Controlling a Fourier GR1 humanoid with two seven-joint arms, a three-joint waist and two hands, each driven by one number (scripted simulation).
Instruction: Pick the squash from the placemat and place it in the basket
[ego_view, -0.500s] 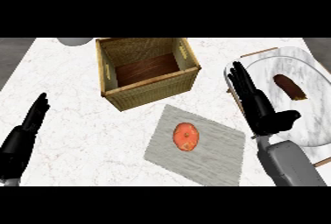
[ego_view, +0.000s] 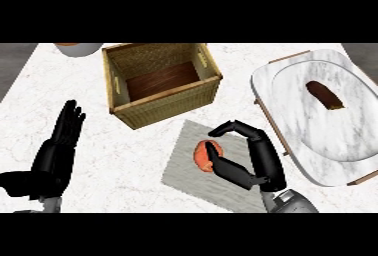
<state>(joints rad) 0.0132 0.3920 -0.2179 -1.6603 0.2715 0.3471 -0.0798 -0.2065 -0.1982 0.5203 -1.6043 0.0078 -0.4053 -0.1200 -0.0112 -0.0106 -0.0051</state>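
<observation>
An orange squash (ego_view: 203, 154) lies on the grey placemat (ego_view: 184, 167) in front of the woven basket (ego_view: 163, 114). My right hand (ego_view: 251, 160) is over the mat, its fingers arching above the squash and its thumb along the squash's near right side, partly hiding it. The fingers are curling round it; the squash still rests on the mat. The basket stands just behind the mat, with a dark wooden floor and nothing inside. My left hand (ego_view: 55, 152) rests open at the lower left, fingers up, far from the mat.
A marble plate (ego_view: 295, 115) on a wooden board fills the right side, with a brown oblong item (ego_view: 325, 95) on it. A pale bowl (ego_view: 76, 48) peeks in at the top left edge. White marble counter lies between my left hand and the mat.
My right hand has come down from beside the plate onto the mat and curled round the squash. The view has shifted slightly. My left hand has turned and moved in from the left edge.
</observation>
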